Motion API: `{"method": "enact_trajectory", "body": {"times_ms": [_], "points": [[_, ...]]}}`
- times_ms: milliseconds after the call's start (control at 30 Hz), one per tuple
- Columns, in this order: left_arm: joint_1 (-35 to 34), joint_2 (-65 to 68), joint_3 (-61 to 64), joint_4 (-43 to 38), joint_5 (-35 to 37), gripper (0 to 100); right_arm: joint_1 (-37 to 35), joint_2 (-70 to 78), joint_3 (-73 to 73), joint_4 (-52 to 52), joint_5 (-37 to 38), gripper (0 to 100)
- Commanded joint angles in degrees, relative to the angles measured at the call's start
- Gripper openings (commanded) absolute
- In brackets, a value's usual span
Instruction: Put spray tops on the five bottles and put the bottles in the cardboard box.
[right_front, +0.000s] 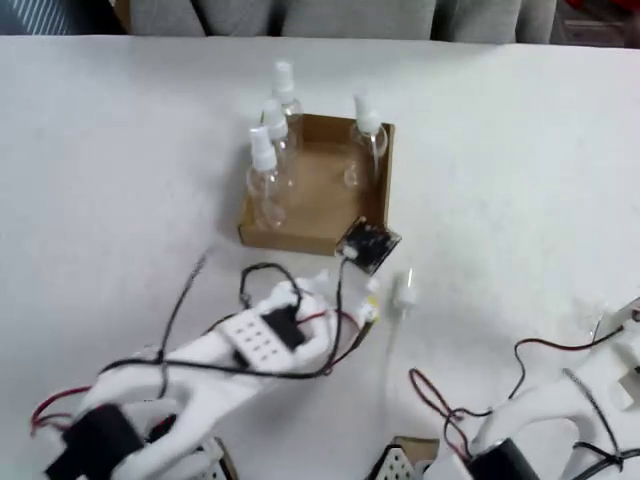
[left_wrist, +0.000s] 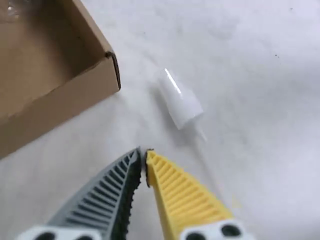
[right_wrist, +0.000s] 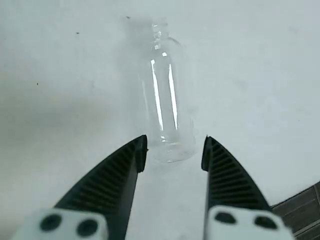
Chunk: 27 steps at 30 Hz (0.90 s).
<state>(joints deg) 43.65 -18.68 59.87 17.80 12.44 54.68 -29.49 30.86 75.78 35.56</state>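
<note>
- White plastic strung with red and black cables, our left arm (right_front: 230, 350) lies across the lower left of the high view and points toward the centre of the table (right_front: 120, 150).
- At its end we see the left gripper (left_wrist: 143, 152), one grey finger and one yellow, pressed together at the tips with nothing between them. It hangs over bare table near a corner of the box.
- Upper centre of the high view, the cardboard box (right_front: 300, 235) stands open on the table.
- Inside it we count three bottles (right_front: 268, 195) in a row along its left wall, each upright with a white spray top on.
- A fourth bottle (right_front: 366, 150), also upright and topped, stands at the box's far right corner.
- Just right of centre, below the box's near right corner and apart from it, a loose spray top (right_front: 405, 290) lies on its side on the table. In the left wrist view it is just beyond the closed fingertips and not touching them.
- Our right arm (right_front: 540, 420) fills the lower right corner of the high view.
- The right gripper (right_wrist: 174, 142) has its black fingers spread.
- The fifth bottle (right_wrist: 167, 100), clear and without a top, lies on its side on the table. Its base is between those fingertips with a sliver of table showing on each side, and its threaded neck points away from the gripper.
</note>
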Motion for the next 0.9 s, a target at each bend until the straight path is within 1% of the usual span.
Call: {"method": "enact_trajectory", "body": {"times_ms": [0, 100, 267, 400, 533, 700, 867], "points": [[0.66, 7.6, -9.67, -1.85, 3.96, 10, 1.54, 2.59, -2.64, -3.3, 0.97, 15.2], [0.84, 10.51, -14.24, 1.76, 7.47, 18, 1.54, 5.05, -2.64, -4.88, 0.97, 15.2], [0.84, 15.43, -24.09, 7.74, 13.36, 20, 1.36, 8.66, -2.64, -7.25, 0.97, 15.2], [0.84, 23.25, -31.38, 12.04, 16.79, 24, 1.45, 9.98, -2.73, -8.66, 0.97, 15.2], [0.75, 30.64, -38.07, 17.58, 19.25, 29, 1.63, 10.15, -2.73, -9.8, 0.97, 15.2], [0.66, 38.73, -45.19, 21.8, 20.31, 29, 1.54, 10.24, -2.73, -9.89, 0.97, 15.2], [0.66, 43.38, -51.52, 26.02, 20.57, 29, 1.54, 10.24, -2.64, -9.89, 0.97, 15.2]]}}
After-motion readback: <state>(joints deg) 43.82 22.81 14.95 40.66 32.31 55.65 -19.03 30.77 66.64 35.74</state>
